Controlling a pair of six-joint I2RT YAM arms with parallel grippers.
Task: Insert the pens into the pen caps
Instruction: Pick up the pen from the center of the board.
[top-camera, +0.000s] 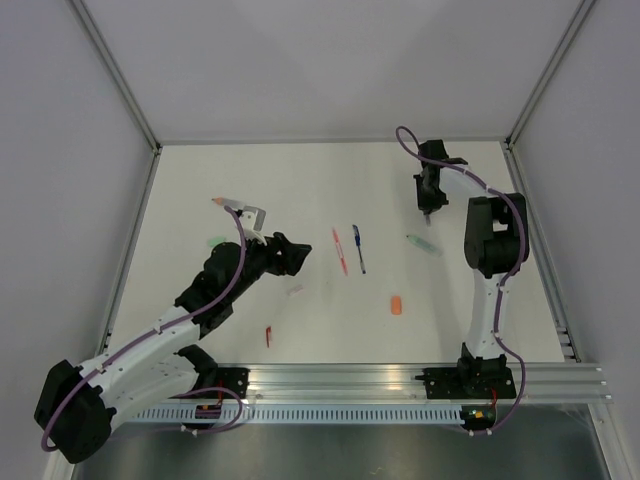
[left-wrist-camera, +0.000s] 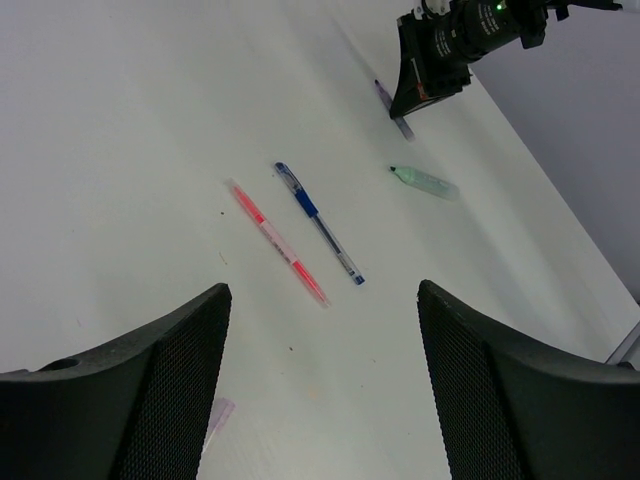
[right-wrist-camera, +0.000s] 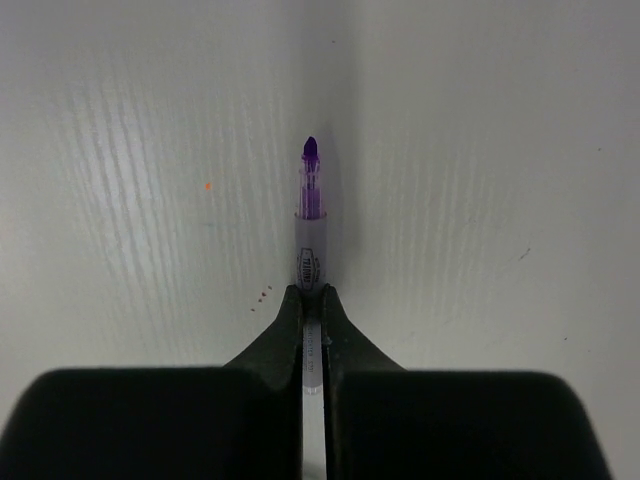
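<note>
My right gripper (right-wrist-camera: 311, 295) is shut on a clear pen with a purple tip (right-wrist-camera: 311, 215), which lies flat on the table at the back right (top-camera: 428, 212). My left gripper (left-wrist-camera: 322, 290) is open and empty, hovering left of the middle (top-camera: 298, 255). Ahead of it a red pen (left-wrist-camera: 277, 241) and a blue pen (left-wrist-camera: 320, 222) lie side by side, apart. A mint green pen with a dark tip (left-wrist-camera: 425, 182) lies further right, below the right gripper (left-wrist-camera: 405, 112). A pale lilac cap (left-wrist-camera: 218, 415) lies by the left finger. An orange cap (top-camera: 397, 305) lies right of centre.
A small red piece (top-camera: 268, 336) lies near the front rail. A salmon pen (top-camera: 225, 202) lies at the back left, with a green piece (top-camera: 215, 240) beside it. White walls and metal posts (top-camera: 120, 85) surround the table.
</note>
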